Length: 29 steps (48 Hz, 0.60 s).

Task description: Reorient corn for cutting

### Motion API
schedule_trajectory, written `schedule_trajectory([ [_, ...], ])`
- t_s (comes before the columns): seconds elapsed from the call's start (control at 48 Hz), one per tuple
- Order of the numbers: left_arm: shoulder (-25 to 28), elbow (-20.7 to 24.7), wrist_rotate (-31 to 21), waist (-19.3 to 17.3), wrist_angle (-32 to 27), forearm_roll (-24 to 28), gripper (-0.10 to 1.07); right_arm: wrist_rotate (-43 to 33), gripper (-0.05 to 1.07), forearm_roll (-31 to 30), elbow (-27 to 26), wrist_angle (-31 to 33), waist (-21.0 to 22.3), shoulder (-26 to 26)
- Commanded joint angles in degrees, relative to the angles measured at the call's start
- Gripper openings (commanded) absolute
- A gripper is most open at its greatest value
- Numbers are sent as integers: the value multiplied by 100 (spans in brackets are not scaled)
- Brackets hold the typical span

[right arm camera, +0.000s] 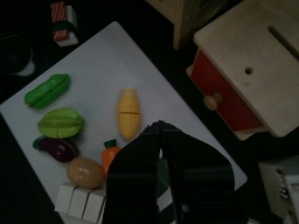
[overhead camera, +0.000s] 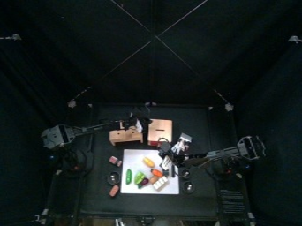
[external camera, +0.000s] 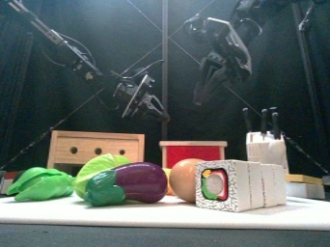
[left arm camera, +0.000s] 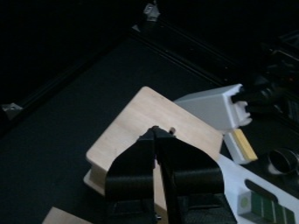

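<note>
Two tools clenched, both empty. Corn (right arm camera: 128,108) lies free on the white board (right arm camera: 176,83), right tool (right arm camera: 163,131) hovering just beside it, left tool (left arm camera: 158,134) over the wooden box (left arm camera: 140,131). My worry: the crowded carrot (right arm camera: 108,154) and egg (right arm camera: 84,171) get knocked, or the corn rolls.

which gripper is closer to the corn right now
Right. The right gripper hangs just above the corn on the white board; the left gripper is off over a wooden box.
</note>
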<state>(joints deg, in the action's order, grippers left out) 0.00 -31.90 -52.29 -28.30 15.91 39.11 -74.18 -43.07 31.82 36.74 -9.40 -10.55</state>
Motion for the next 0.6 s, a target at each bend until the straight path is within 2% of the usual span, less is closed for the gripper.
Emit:
schedule_trajectory([
  [0.0, -290, -185, 18, 9, 281, 97, 36, -123, 30, 18, 149, -501, -26, -202],
  [0.125, -571, -571, 18, 193, 501, 193, 36, -272, 30, 105, 281, -1072, -35, -70],
  [0.271, -1090, -1178, 88, 501, 844, 431, 36, -220, 31, 70, 185, -1600, -26, 334],
  [0.458, -1538, -1942, 369, 1072, 1037, 501, 36, -246, 33, 62, -114, -1600, -9, 870],
  [0.583, -1679, -2364, 475, 1547, 1028, 352, 36, -264, 42, 70, -299, -1547, 0, 1107],
])
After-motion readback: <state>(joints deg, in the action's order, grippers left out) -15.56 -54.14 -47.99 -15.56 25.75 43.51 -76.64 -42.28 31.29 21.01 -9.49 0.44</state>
